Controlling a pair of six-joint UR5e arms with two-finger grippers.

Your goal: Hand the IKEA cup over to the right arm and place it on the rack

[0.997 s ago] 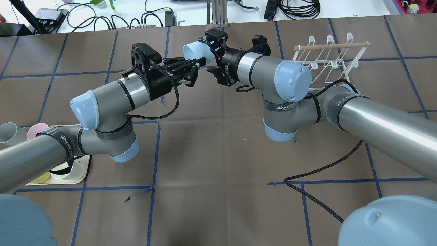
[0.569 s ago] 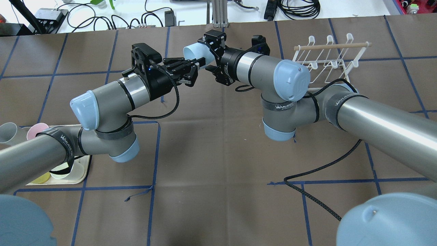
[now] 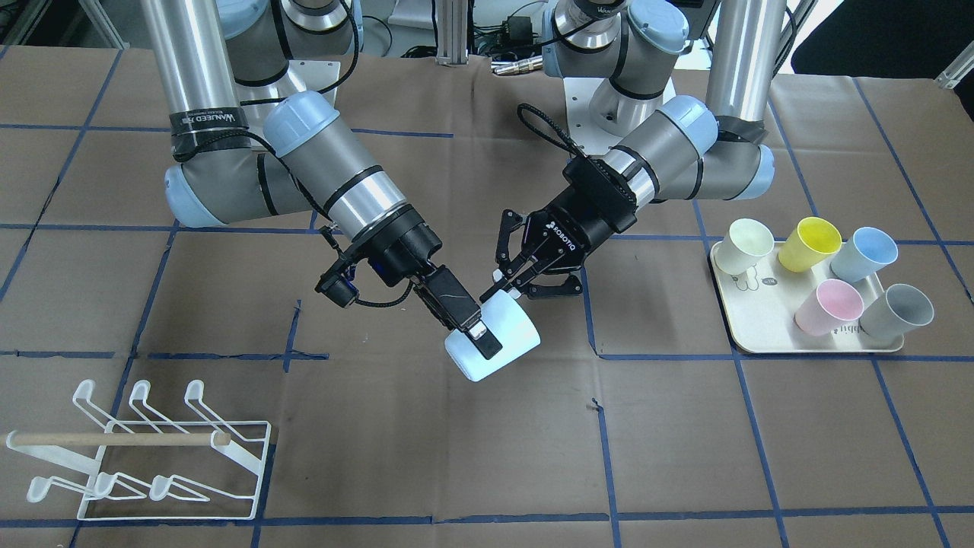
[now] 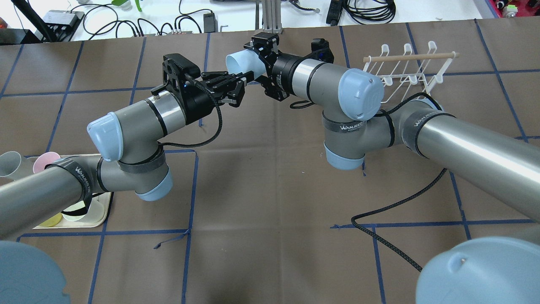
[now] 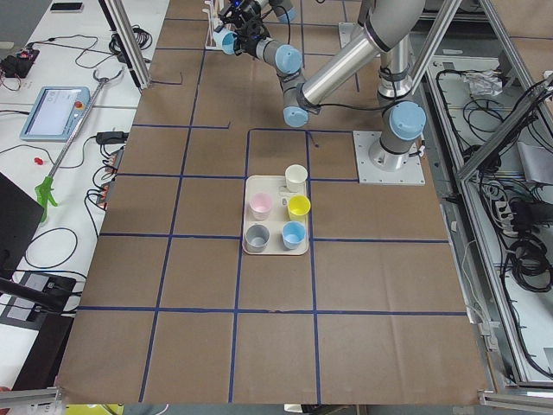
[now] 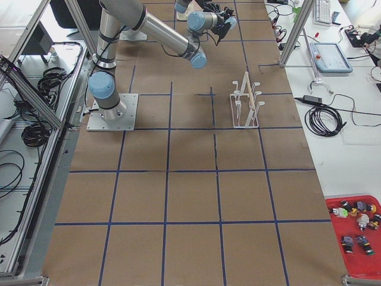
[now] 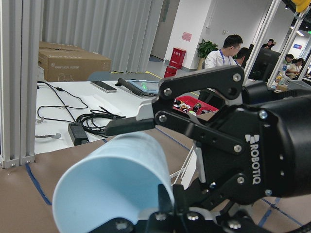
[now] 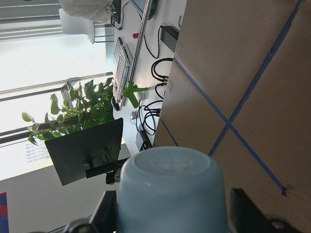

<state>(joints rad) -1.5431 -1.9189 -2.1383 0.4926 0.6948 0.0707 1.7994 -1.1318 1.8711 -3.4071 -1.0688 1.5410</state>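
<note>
The pale blue IKEA cup (image 3: 511,327) hangs on its side above the table's middle. My right gripper (image 3: 481,335) is open around its body; in the right wrist view the cup's base (image 8: 172,189) sits between the two fingers. My left gripper (image 3: 507,286) is at the cup's open rim, its fingers closed and gripping it. From overhead the cup (image 4: 241,62) lies between my left gripper (image 4: 247,80) and my right gripper (image 4: 258,59). The left wrist view shows the cup's mouth (image 7: 116,179). The white wire rack (image 3: 152,449) with its wooden dowel stands empty, also seen from overhead (image 4: 405,71).
A cream tray (image 3: 742,335) holds several coloured cups on my left side. A black braided cable (image 4: 396,207) trails over the table by the right arm. White benches with cables and equipment (image 4: 363,10) lie beyond the far table edge.
My right arm has shifted slightly toward the far edge, the cup staying in the left gripper. The left arm has stayed still.
</note>
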